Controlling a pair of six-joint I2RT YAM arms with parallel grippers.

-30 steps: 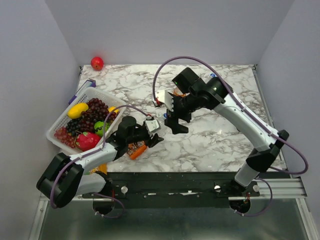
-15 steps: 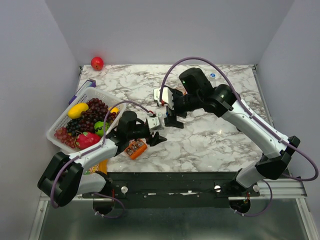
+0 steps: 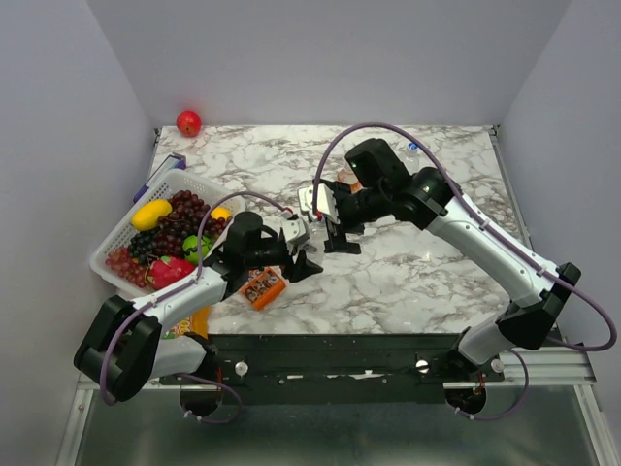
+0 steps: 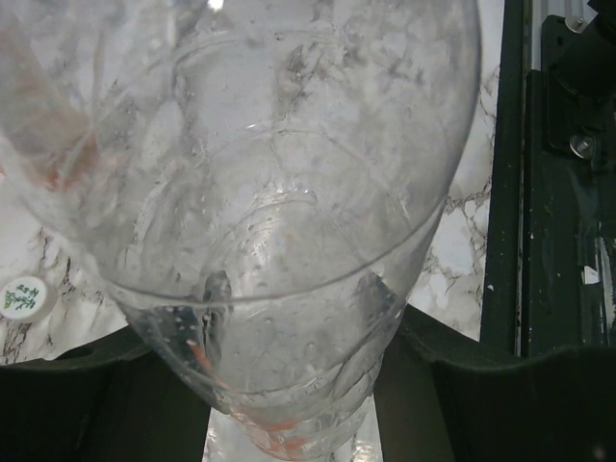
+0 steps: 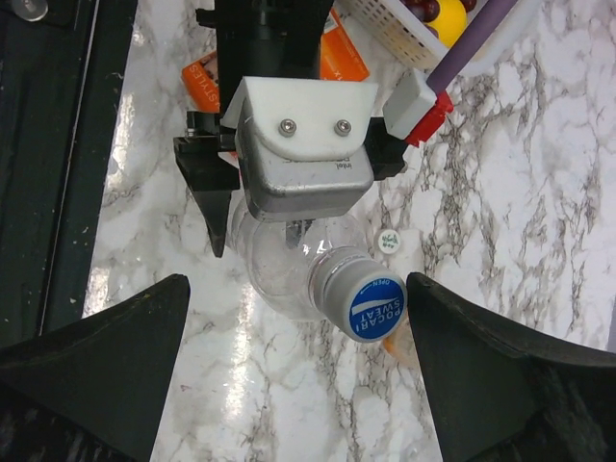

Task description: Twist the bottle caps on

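Blue bottle cap (image 5: 373, 306) with white lettering sits on the neck of a clear bottle (image 5: 284, 260), centre of the right wrist frame, above the marble surface (image 5: 500, 289). Left pincer (image 4: 294, 385) clamps the bottle's body; right pincer (image 5: 298, 289) gapes wide on either side, touching nothing.

Bright even light; marble glare; left wrist view blurred.
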